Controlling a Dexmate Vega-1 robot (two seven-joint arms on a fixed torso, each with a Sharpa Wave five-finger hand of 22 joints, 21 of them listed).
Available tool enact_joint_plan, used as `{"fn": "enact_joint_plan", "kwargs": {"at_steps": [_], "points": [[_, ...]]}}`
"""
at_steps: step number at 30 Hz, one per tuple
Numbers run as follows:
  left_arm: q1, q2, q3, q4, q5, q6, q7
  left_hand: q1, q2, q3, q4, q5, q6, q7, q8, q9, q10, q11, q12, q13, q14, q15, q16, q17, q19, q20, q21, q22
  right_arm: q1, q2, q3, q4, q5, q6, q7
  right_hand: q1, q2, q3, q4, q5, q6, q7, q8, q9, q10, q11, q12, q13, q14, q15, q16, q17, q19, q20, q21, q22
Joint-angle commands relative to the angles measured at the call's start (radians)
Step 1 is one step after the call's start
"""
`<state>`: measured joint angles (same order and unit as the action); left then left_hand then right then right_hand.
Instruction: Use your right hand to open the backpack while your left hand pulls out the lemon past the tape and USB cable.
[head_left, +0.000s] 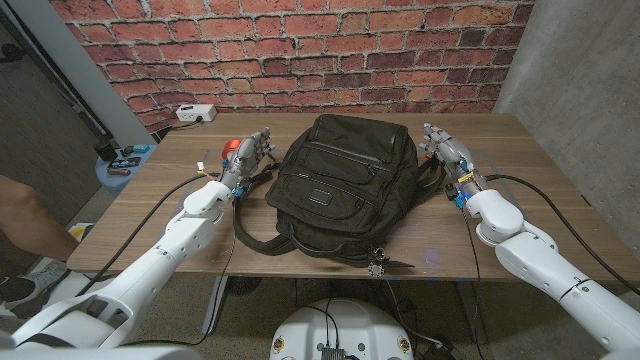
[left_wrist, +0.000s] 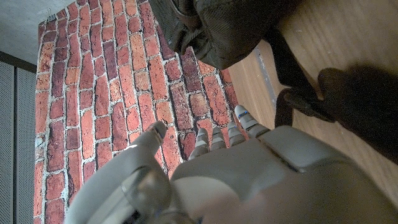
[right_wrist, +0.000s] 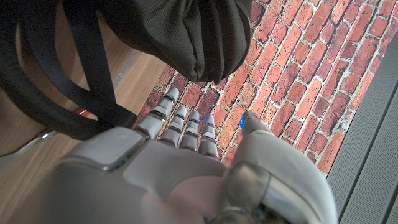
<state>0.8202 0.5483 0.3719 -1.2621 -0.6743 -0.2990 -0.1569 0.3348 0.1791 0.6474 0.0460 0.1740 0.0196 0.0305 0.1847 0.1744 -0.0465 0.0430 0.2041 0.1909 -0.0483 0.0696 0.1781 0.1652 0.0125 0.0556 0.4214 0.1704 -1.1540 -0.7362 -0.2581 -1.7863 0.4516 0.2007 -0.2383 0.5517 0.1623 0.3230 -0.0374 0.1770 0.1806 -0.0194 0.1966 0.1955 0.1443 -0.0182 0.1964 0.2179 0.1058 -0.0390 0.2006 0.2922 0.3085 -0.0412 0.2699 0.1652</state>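
A lab-like test space: brick-pattern wall (head_left: 300, 25), concrete side wall (head_left: 590, 70), wooden table (head_left: 500, 215), power strip (head_left: 196, 113).

Backpack (head_left: 342, 185) zipped shut with its contents hidden, a small red thing (head_left: 231, 146) by the desk's far left edge, possibly a tape roll, half covered by the left hand (head_left: 250, 160), a person's arm (head_left: 25, 215) cut off by the picture's edge

Backpack (head_left: 343, 185) sits mid-table (head_left: 510, 135), straps (head_left: 258, 236) trailing toward the near edge. Left hand (head_left: 248, 160) stands just beside its left flank, right hand (head_left: 447, 155) just beside the right, both apart from the bag's top. A power strip (head_left: 193, 113) lies at the far left corner, a brick wall (head_left: 300, 50) behind the table.
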Motion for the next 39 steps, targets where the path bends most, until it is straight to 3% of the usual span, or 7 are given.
{"fn": "enact_joint_plan", "kwargs": {"at_steps": [1,21,31,32,39], "points": [[-0.011,-0.012,0.008,0.011,0.007,-0.010,-0.006,0.010,0.003,0.004,-0.008,0.000,0.005,0.000,0.002,0.005,-0.001,0.007,0.006,0.002,0.000,0.014,0.005,0.005,0.007,0.002,-0.004,0.001,-0.073,-0.042,0.035,-0.092,-0.071,-0.034,-0.055,0.017,0.002,0.004,-0.009,0.003,0.015,-0.004,0.007,0.002,0.008,-0.001,0.004,0.002,0.008,-0.029,0.007,0.000,0.006,-0.062,-0.003,0.004],[0.006,0.007,0.000,-0.007,-0.003,-0.013,-0.022,0.016,0.005,0.005,-0.016,-0.001,0.006,0.001,0.001,0.005,0.002,0.007,0.007,0.002,0.002,0.014,0.006,0.006,0.010,0.003,-0.012,0.001,-0.172,-0.066,0.068,-0.244,-0.285,-0.134,-0.179,0.044,0.000,0.013,-0.040,0.006,0.032,-0.002,0.012,0.002,0.033,0.001,0.012,-0.002,0.033,-0.033,0.017,-0.013,0.032,-0.061,-0.007,0.005],[0.012,0.016,-0.004,-0.020,0.000,-0.018,-0.023,0.020,0.005,0.006,-0.021,0.000,0.008,0.002,0.001,0.005,0.002,0.008,0.006,0.002,0.003,0.014,0.006,0.005,0.012,0.003,-0.016,0.001,-0.222,-0.051,0.086,-0.285,-0.358,-0.145,-0.213,0.056,-0.002,0.016,-0.054,0.007,0.048,-0.003,0.016,0.001,0.048,0.000,0.017,-0.003,0.042,-0.036,0.020,-0.019,0.043,-0.061,-0.009,0.005],[0.013,0.017,-0.005,-0.020,0.000,-0.020,-0.024,0.021,0.005,0.006,-0.022,0.000,0.008,0.002,0.001,0.005,0.001,0.003,0.006,0.002,0.003,0.015,0.006,0.005,0.013,0.003,-0.017,0.001,-0.228,-0.050,0.087,-0.291,-0.367,-0.149,-0.217,0.065,-0.004,0.018,-0.064,0.008,0.053,0.009,0.017,0.001,0.054,0.010,0.018,-0.004,0.048,-0.027,0.022,-0.023,0.054,-0.051,-0.010,0.005],[0.018,0.022,-0.009,-0.025,-0.004,-0.022,-0.026,0.023,0.005,0.006,-0.024,0.000,0.009,0.002,0.001,0.006,0.002,0.009,0.006,0.002,0.004,0.016,0.006,0.006,0.014,0.004,-0.020,0.001,-0.260,-0.043,0.090,-0.332,-0.424,-0.173,-0.232,0.076,-0.006,0.020,-0.076,0.008,0.061,0.007,0.018,0.001,0.063,0.013,0.019,-0.004,0.056,-0.027,0.024,-0.028,0.063,-0.050,-0.014,0.004]]}}
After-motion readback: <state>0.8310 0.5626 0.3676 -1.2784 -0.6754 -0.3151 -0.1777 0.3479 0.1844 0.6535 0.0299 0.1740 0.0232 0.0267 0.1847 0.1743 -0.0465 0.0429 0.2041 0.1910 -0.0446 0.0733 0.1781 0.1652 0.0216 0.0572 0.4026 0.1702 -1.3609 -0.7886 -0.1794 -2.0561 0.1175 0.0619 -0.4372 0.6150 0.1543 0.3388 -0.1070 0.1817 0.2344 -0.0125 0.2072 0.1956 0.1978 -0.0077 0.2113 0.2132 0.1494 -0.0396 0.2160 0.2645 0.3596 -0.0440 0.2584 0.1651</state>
